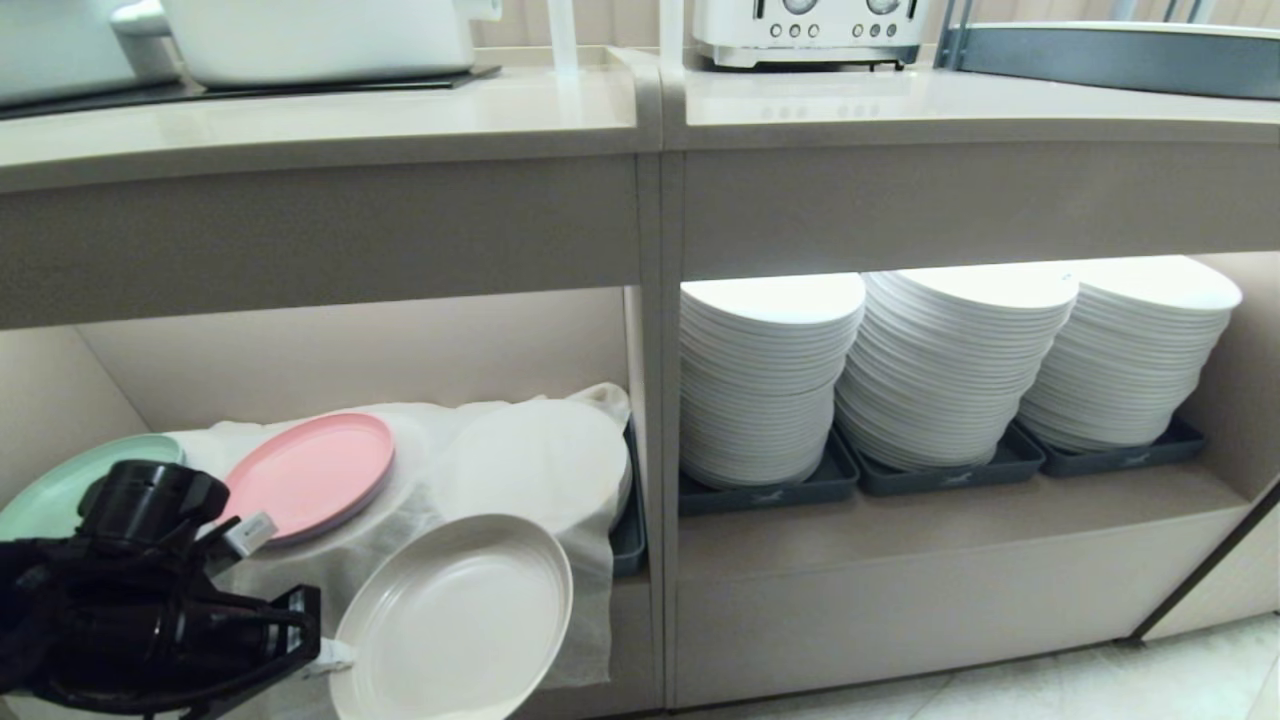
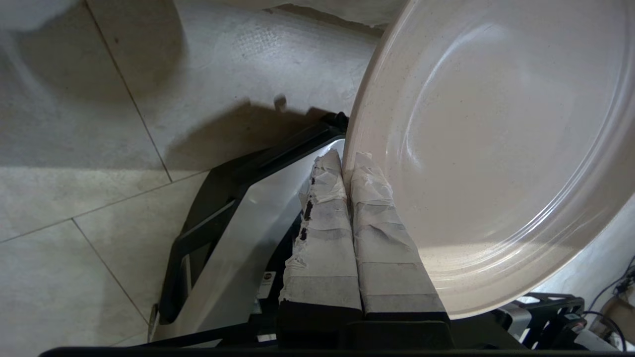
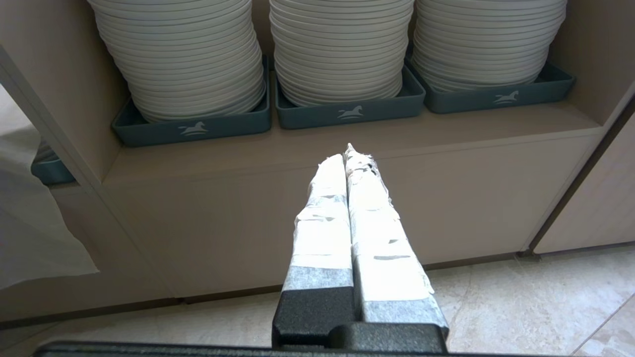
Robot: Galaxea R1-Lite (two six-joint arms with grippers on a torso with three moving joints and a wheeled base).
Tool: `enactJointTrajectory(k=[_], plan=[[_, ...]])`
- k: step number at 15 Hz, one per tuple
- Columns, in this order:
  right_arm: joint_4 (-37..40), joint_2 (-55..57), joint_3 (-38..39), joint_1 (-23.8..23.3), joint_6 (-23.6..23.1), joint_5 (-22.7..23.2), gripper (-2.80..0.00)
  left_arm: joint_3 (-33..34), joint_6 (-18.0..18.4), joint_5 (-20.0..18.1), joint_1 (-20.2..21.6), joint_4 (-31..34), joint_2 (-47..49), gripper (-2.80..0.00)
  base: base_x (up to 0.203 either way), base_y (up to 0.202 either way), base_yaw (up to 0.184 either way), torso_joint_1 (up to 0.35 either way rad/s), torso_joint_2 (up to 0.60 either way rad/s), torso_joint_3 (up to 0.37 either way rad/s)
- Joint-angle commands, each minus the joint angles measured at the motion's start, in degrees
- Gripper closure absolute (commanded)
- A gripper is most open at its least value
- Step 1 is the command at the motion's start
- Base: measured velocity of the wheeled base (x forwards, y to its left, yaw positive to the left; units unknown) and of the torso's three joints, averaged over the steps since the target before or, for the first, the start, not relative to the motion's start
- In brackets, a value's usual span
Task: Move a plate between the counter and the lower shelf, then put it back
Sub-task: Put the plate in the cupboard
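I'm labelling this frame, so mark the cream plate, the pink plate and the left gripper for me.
cream plate [image 1: 455, 625], head view, middle of its inner face.
pink plate [image 1: 310, 475], head view, centre of its top.
left gripper [image 2: 347, 161], left wrist view, between the taped fingertips.

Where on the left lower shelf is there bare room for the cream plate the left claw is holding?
Tight. The lower shelf is cloth-draped; the mint-green plate and pink plate take its left and middle, a cloth-covered mound the right. Only the cloth's front drape below the pink plate lies bare. The left claw holds the plate by its rim in front. The counter front edge is bare.
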Motion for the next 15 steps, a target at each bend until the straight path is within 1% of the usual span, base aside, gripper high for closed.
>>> enactJointTrajectory(k=[1, 3, 6, 10, 15], plan=[[-0.02, 0.00, 0.00, 0.01, 0.02, -0.03, 0.00, -0.87, -0.55, -0.13, -0.03, 0.02, 1.46, 0.00, 0.000, 0.000, 0.000, 0.000, 0.00, 0.000], [0.00, 0.00, 0.00, 0.01, 0.02, 0.02, 0.00, -2.51, -3.04, 0.09, -0.53, -0.65, 2.52, 0.00, 0.000, 0.000, 0.000, 0.000, 0.00, 0.000], [-0.02, 0.00, 0.00, 0.01, 0.02, -0.04, 0.00, -4.37, -5.19, 0.66, -2.19, -0.73, 3.74, 0.00, 0.000, 0.000, 0.000, 0.000, 0.00, 0.000], [0.00, 0.00, 0.00, 0.01, 0.02, 0.04, 0.00, -7.15, -9.40, 2.82, -4.61, -0.73, 5.72, 0.00, 0.000, 0.000, 0.000, 0.000, 0.00, 0.000], [0.00, 0.00, 0.00, 0.01, 0.02, 0.04, 0.00, -9.64, -11.71, 4.36, -5.09, -0.89, 7.42, 0.00, 0.000, 0.000, 0.000, 0.000, 0.00, 0.000]])
